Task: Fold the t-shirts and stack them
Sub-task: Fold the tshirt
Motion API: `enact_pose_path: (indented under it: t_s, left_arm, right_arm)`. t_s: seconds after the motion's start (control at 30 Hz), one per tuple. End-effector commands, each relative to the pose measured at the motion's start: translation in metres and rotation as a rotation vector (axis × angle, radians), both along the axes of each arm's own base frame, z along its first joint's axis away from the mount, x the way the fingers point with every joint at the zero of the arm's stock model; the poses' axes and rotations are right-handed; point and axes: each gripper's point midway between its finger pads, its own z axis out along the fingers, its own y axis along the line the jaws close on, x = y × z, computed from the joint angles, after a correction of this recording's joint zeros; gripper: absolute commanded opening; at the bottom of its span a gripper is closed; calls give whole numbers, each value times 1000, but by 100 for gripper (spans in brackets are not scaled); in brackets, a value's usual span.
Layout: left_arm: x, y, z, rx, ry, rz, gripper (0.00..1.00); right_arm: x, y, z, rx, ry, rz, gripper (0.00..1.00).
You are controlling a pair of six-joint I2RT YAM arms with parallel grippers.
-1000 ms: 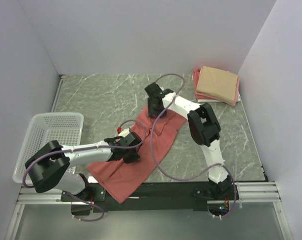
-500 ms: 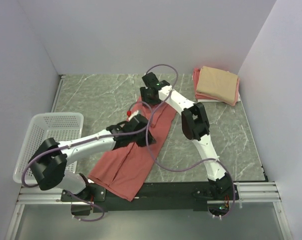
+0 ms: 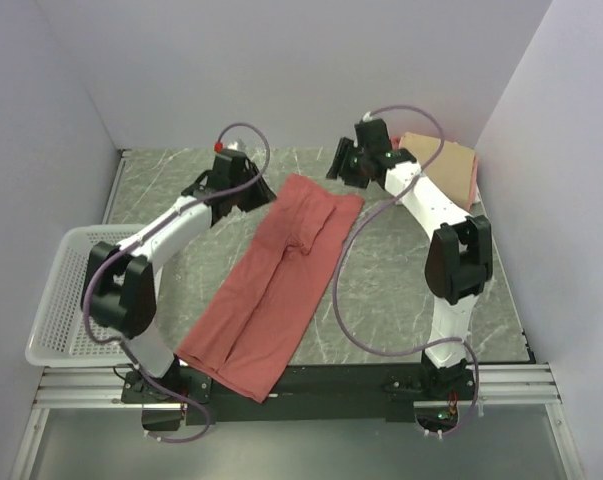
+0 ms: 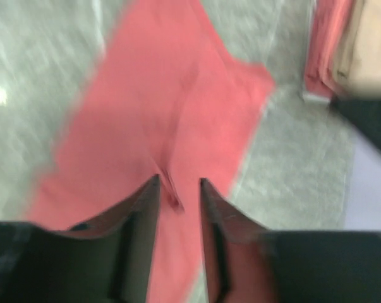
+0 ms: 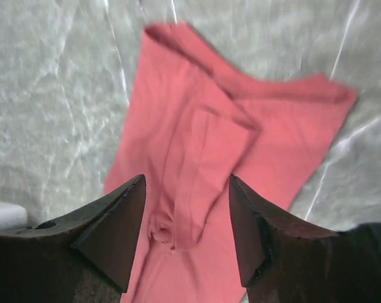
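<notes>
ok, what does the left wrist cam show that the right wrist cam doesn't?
Only left wrist: the folded tan t-shirt over the pink t-shirt at upper right, and the left gripper, jaws apart.
Only right wrist: the right gripper up close, open wider, and a sharp look at the folded-in sleeve flap; the left view is blurred there.
Both: the salmon-red t-shirt lying on the marble table, with neither gripper holding anything.

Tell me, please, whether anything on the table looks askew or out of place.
The salmon-red t-shirt lies diagonally across the table, its near end draped over the front edge, with a bunched ridge along its middle.
</notes>
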Motion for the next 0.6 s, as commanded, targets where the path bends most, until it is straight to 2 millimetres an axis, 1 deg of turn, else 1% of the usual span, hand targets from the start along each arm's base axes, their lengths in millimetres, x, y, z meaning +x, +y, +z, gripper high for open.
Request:
enact_pose_path:
  t_s: [0.0,0.03,0.07,0.1,0.13,0.17,0.2,0.23,0.27,0.3,0.33,0.37,0.4,0.43,0.5,0.57]
  left_arm:
    - [45,10,22,95,-155,-138,39]
    - [55,11,0,154,-149,-190,43]
    - [69,12,8,162,-178,-211,50]
    - [76,11,2,177,-174,-237,53]
    - [81,11,-28,209,-123,-287,55]
    - [95,9,-17,205,-156,-306,57]
    - [102,8,-25,213,-150,-325,59]
    - [108,7,-53,229,-102,-353,59]
    - [119,7,-48,221,-118,-362,59]
    - [121,4,-54,206,-109,-389,59]
    - [125,4,-73,208,-84,-398,59]
    - [133,5,-72,200,-97,-398,59]
    - [135,3,-74,190,-99,-408,58]
    - [137,3,-87,193,-84,-414,58]
    - [140,3,-94,202,-77,-426,57]
    - [139,2,-109,199,-58,-446,57]
  right_arm:
    - [-36,4,-47,20,116,-18,61]
    - [-40,2,-51,30,126,-26,61]
    - [-44,0,-55,35,130,-30,61]
    - [-49,-2,-63,39,142,-34,59]
    - [-51,-3,-67,45,151,-31,59]
    - [-52,-6,-71,43,161,-41,58]
    - [-54,-10,-80,35,183,-50,58]
    - [-55,-12,-84,38,191,-59,57]
    - [-55,-15,-88,38,197,-64,56]
    - [-57,-18,-96,37,211,-70,53]
    - [-57,-19,-100,32,218,-76,52]
    - [-56,-24,-105,11,225,-92,50]
    - [-58,-27,-112,-8,243,-99,49]
    - [-58,-31,-115,-24,245,-107,49]
    - [-59,-38,-124,-56,253,-122,45]
    - [-58,-44,-130,-75,255,-134,43]
